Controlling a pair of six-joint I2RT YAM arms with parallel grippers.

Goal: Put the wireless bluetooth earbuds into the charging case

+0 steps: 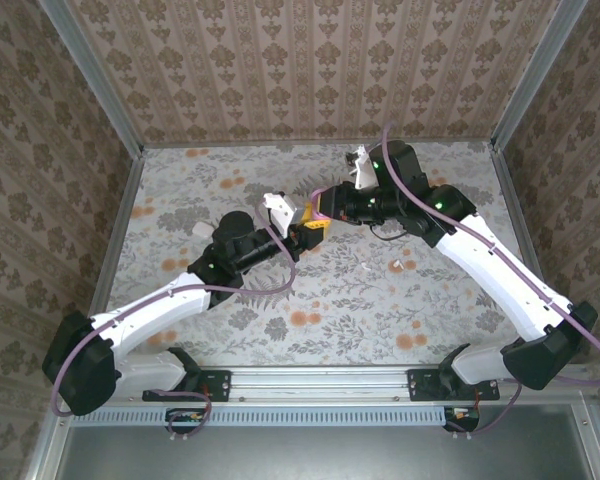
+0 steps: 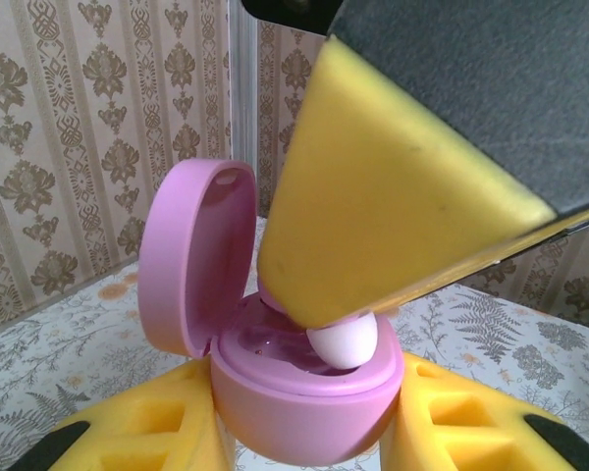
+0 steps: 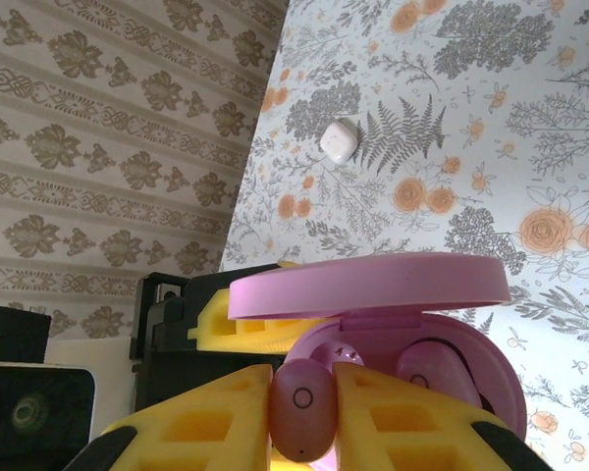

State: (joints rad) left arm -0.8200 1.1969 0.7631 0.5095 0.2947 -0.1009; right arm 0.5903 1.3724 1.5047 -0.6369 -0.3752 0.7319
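Observation:
A pink charging case [image 2: 304,402] stands open, its lid [image 2: 191,260] tipped up on the left. My left gripper [image 2: 309,437] is shut on the case's lower shell, a yellow finger on either side. In the top view the left gripper [image 1: 303,238] meets my right gripper [image 1: 325,208] above mid-table. The right gripper [image 3: 302,417] is shut on a pale pink earbud [image 3: 302,407]. The same earbud [image 2: 344,343] shows under a right finger [image 2: 393,206], touching the case's inner tray. A second earbud [image 3: 427,378] sits in its well under the lid [image 3: 373,285].
A small white piece [image 3: 337,142] lies on the floral tablecloth [image 3: 491,118] beyond the case; it also shows as a white piece [image 1: 397,265] left of the grippers. Patterned walls [image 1: 310,60] and metal frame posts [image 1: 90,70] enclose the table.

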